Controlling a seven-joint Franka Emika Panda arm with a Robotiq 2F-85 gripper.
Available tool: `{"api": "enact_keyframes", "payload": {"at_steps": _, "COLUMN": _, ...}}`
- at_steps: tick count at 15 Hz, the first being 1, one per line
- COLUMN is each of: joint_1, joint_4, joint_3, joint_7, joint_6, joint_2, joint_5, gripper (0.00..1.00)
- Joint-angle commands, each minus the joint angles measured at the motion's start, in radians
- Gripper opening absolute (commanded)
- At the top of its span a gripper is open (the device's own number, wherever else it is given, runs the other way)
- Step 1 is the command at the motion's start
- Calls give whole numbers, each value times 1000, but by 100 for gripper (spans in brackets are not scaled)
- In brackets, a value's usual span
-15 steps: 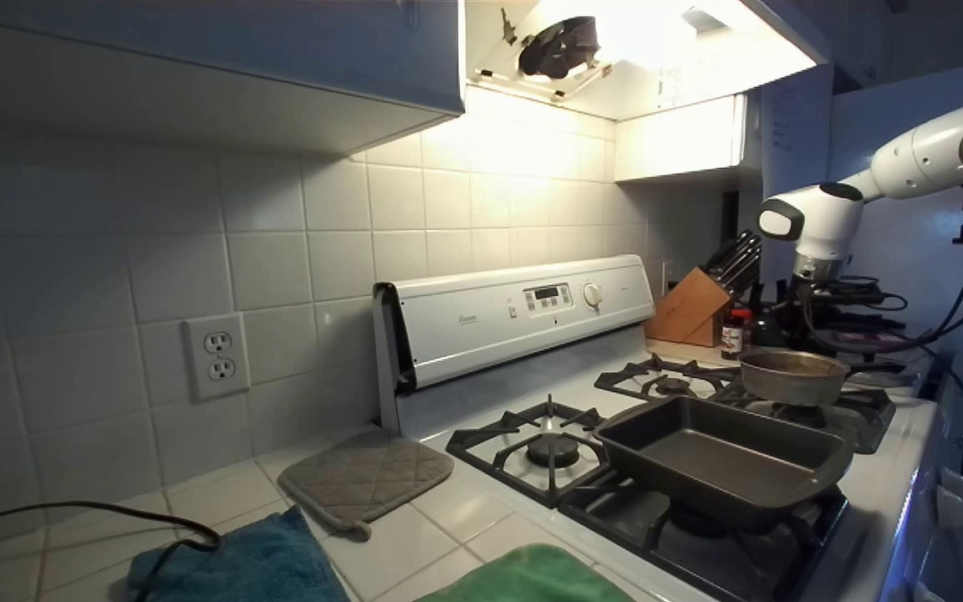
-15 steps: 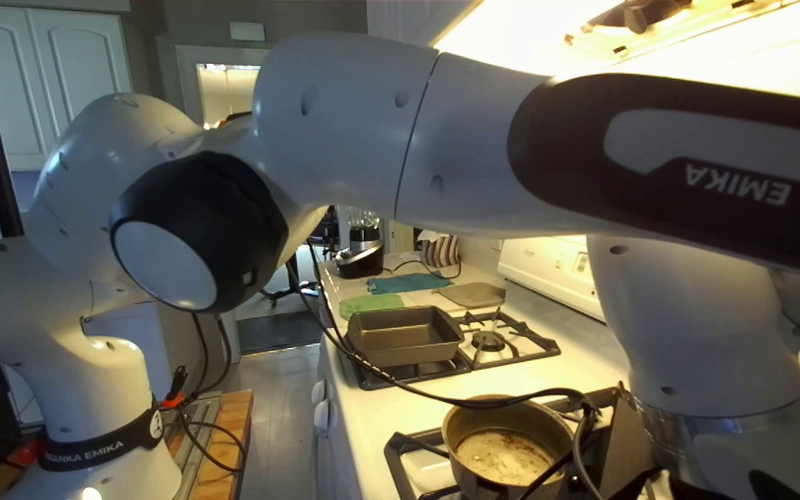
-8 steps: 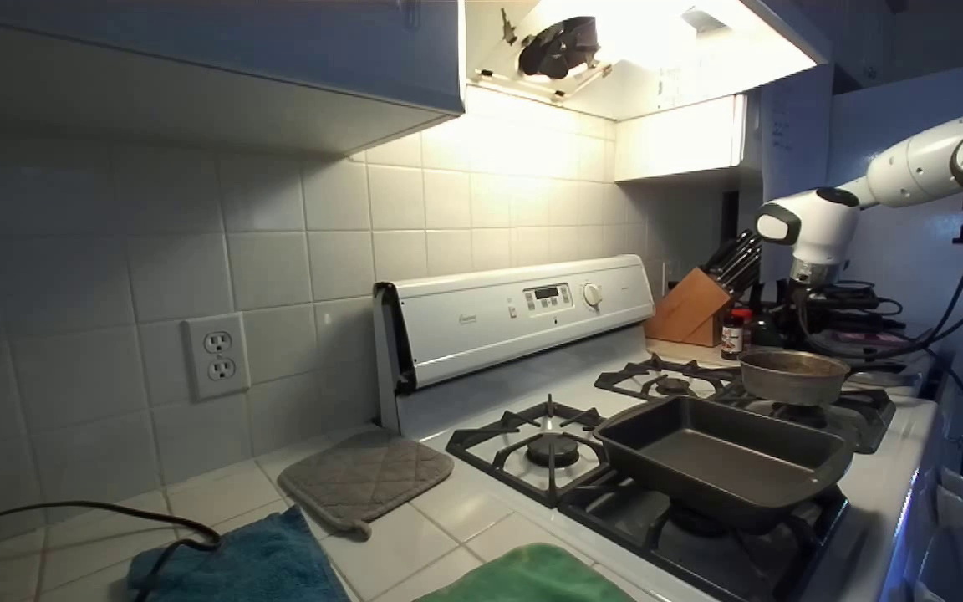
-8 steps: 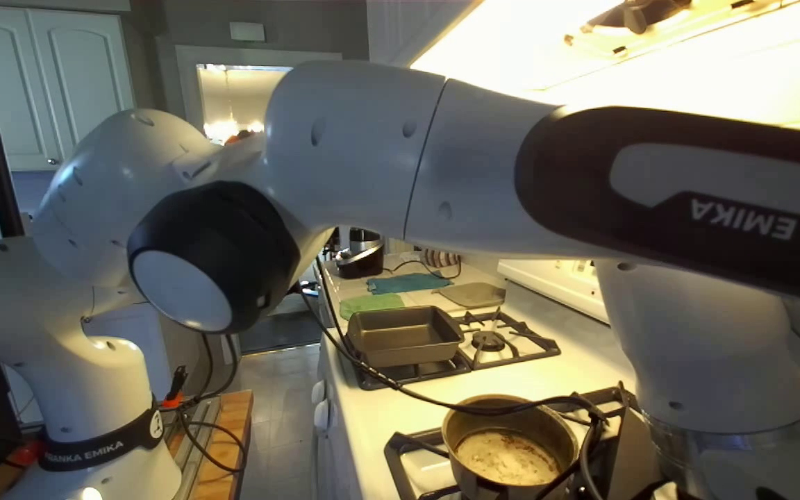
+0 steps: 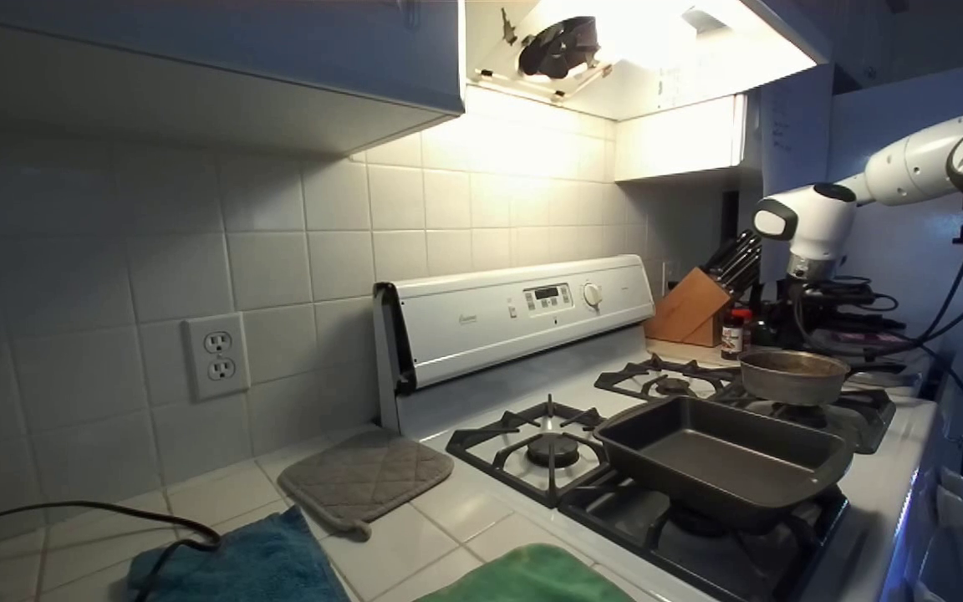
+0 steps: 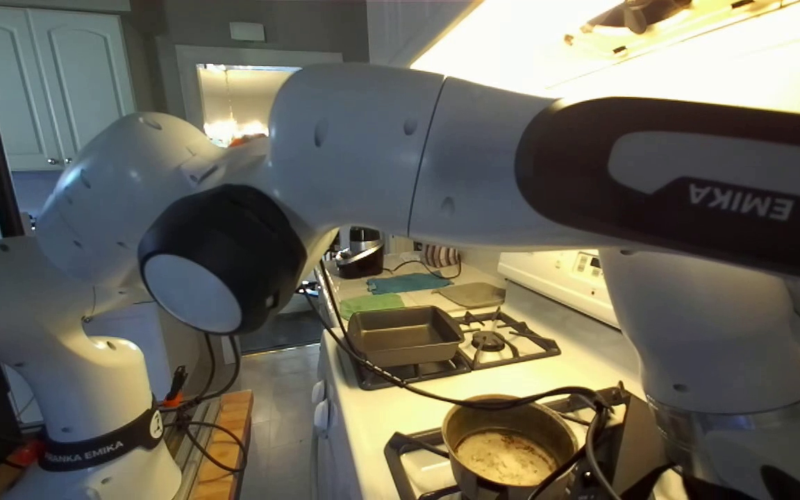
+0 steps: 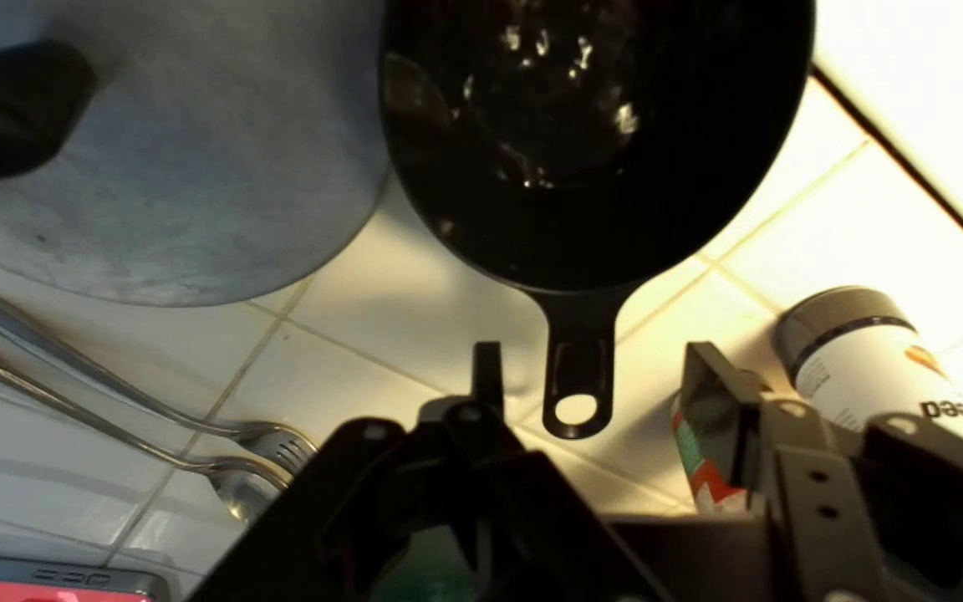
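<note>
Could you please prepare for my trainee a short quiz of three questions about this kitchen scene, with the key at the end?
1. True or false: the pincer is shut tightly on the handle of the black skillet.
2. Which of these stands on the stove? a) the quilted pot holder b) the rectangular baking pan c) the knife block
3. Fill in: in the wrist view, the gray lid lies to the ____ of the skillet.

Key:
1. False: its jaws stand open, with a gap showing on both sides of the handle.
2. b
3. left
</note>
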Motion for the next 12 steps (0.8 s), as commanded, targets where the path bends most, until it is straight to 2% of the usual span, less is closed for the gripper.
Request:
{"api": "enact_keyframes", "payload": {"at_steps": 1, "joint_1": 16, "joint_4": 58, "joint_3": 1, "joint_7": -1, "joint_6": 37, "joint_2": 22, "joint_5": -4, "gripper": 90}}
{"api": "enact_keyframes", "payload": {"at_steps": 3, "joint_1": 20, "joint_4": 53, "joint_3": -4, "joint_7": 8, "joint_6": 56, "joint_2": 10, "joint_5": -4, "gripper": 100}}
{"api": "enact_keyframes", "payload": {"at_steps": 8, "joint_1": 33, "joint_4": 35, "joint_3": -21, "joint_7": 37, "joint_6": 120, "joint_2": -20, "joint_5": -11, "gripper": 100}}
{"api": "enact_keyframes", "payload": {"at_steps": 12, "joint_1": 54, "joint_4": -34, "joint_3": -90, "joint_7": 79, "joint_6": 118, "joint_2": -74, "joint_5": 5, "gripper": 100}}
